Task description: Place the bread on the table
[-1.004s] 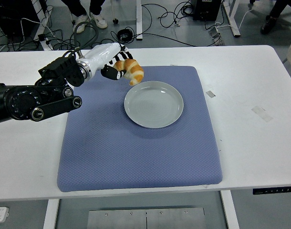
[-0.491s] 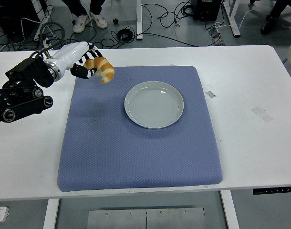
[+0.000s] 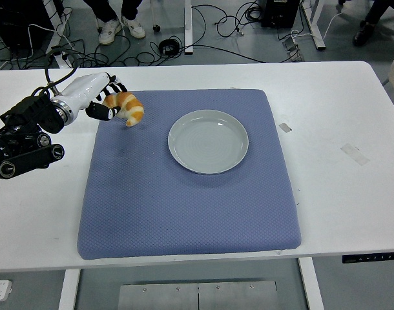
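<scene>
Golden bread [image 3: 126, 108] in left robot hand [image 3: 105, 103], fingertips partly hidden.

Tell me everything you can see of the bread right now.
The golden-brown, crescent-shaped bread looks like a croissant, with a glossy ridged crust paler at its lower tip. The left hand grips one end in its fingers; the other end curls down. It hangs over the blue mat's far-left corner, apparently clear of it, left of the empty grey plate.
</scene>
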